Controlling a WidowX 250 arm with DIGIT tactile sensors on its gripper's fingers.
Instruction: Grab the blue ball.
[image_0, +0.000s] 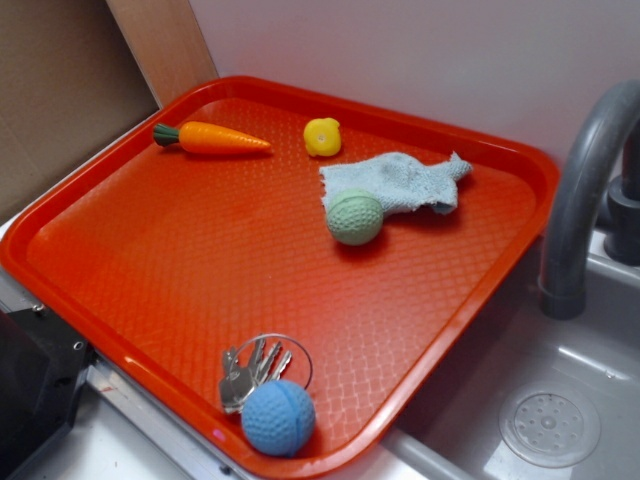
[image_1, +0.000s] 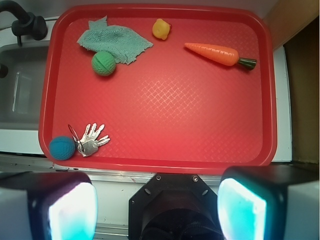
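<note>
Pincer (image_1: 155, 202) hung high above the near edge of the tray, fingers (image_1: 65, 207) spread wide apart, nothing held; seen only in the wrist view, absent from the exterior view.

Red tray (image_0: 180, 260): raised rim, textured floor. Could block a low sideways approach, since the target sat tight in a corner against that rim.

Grey-green cloth (image_0: 400, 180): far side, well apart from the target. No likely interference.

Toy carrot (image_0: 212, 138): far corner, out of the way.

Blue ball (image_0: 278, 417): in the tray's near corner in the exterior view, lower left in the wrist view, well off the pincer's centreline. Round and dimpled; judged likely to roll or squirt out if pinched off-centre.

Pale green ball (image_0: 354, 217): against the cloth edge. Similar size and shape, so a risk of mistaken pick.

Key bunch (image_0: 250, 372): touching or just beside the blue ball, ring lying close against it. Main hazard: a finger coming down on the keys, or snagging the ring and dragging it along.

Yellow toy (image_0: 322, 136): far side, no concern.
</note>
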